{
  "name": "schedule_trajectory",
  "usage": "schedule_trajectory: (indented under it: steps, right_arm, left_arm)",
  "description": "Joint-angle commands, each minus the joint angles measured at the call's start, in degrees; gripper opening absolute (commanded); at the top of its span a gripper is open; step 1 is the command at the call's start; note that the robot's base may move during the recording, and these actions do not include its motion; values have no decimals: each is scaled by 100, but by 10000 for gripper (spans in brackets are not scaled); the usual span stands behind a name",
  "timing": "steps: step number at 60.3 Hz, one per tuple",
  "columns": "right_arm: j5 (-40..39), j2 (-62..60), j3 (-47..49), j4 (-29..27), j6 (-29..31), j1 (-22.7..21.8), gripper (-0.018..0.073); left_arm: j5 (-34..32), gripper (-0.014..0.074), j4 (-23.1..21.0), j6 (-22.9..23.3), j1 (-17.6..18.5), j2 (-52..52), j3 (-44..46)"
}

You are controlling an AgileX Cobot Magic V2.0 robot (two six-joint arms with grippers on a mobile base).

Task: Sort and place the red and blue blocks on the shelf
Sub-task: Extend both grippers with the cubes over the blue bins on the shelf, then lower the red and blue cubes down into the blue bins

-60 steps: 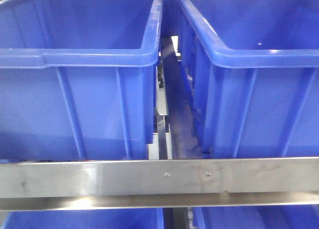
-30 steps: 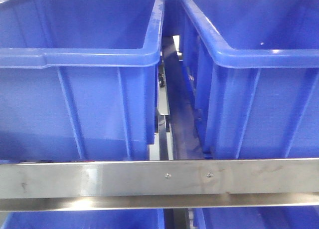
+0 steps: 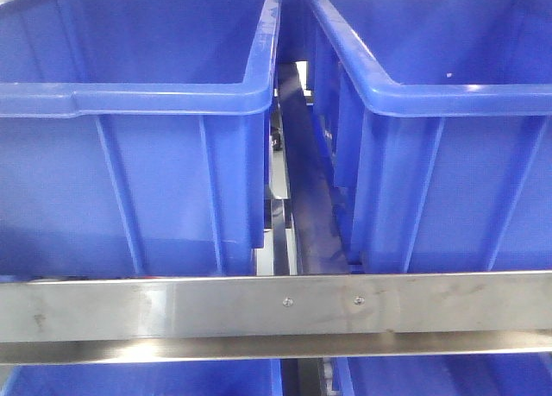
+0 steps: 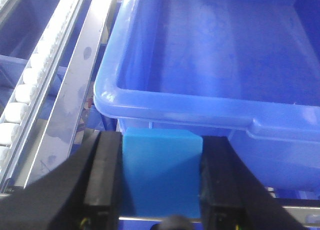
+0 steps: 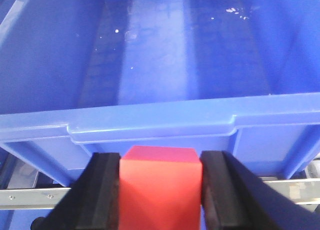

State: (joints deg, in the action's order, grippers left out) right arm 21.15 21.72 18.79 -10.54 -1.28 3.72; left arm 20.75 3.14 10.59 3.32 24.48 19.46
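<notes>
In the left wrist view a bright blue block (image 4: 162,172) sits clamped between the black fingers of my left gripper (image 4: 161,182), just short of the near rim of a large blue bin (image 4: 200,102). In the right wrist view my right gripper (image 5: 160,190) is shut on a bright red block (image 5: 160,187), held in front of the near wall of another blue bin (image 5: 150,125). The shelf shows in the front view as a brushed steel rail (image 3: 276,305) with two screws, and neither gripper appears there.
Two big blue bins (image 3: 129,137) (image 3: 448,137) stand side by side on the shelf with a narrow gap between them. More blue bins sit below the rail (image 3: 138,379). White roller tracks (image 4: 22,104) run along the left of the left wrist view.
The front view has shifted very slightly; the bins and rail sit almost where they were. Nothing else visibly differs.
</notes>
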Motion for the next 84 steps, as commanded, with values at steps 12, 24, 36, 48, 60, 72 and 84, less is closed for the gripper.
schedule_trajectory:
  steps: [12,24,36,48,60,72,84]
  right_arm:
    - [-499,23,174,30,26,-35,59]
    - [-499,23,174,30,26,-35,59]
    - [-499,23,174,30,26,-35,59]
    - [-499,23,174,30,26,-35,59]
    - [-499,23,174,30,26,-35,59]
    - [-499,23,174,30,26,-35,59]
    - [-499,23,174,30,26,-35,59]
  left_arm:
    - [-490,123,10,19,-8,19,158]
    - [-490,123,10,19,-8,19,158]
    - [-490,123,10,19,-8,19,158]
    - [-490,122,10,19,-8,19,158]
    - [-490,122,10,19,-8,19,158]
    - [-525,123,10,19,-8,19,158]
    - [-525,123,10,19,-8,19,158]
